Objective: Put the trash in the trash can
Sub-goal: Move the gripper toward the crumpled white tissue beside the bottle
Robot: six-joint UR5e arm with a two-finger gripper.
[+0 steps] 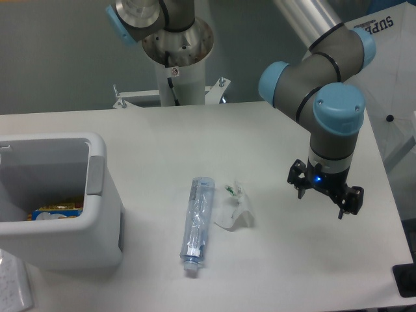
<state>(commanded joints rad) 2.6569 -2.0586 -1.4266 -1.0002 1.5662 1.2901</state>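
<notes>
Nearest you, the crushed bottle (pixel 197 221) lies lengthwise on the table (pixel 195 136), cap toward you. Just right of it sits the crumpled wrapper (pixel 235 208). The trash can (pixel 55 201) stands at left. Your gripper (pixel 325 197) hovers at right, well apart, jaws spread and empty.

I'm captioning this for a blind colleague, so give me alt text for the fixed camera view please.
A robot arm's gripper hangs open and empty above the right side of a white table. A crushed clear bottle and a crumpled wrapper lie side by side mid-table. A pale trash can stands at the left with something already inside.
</notes>
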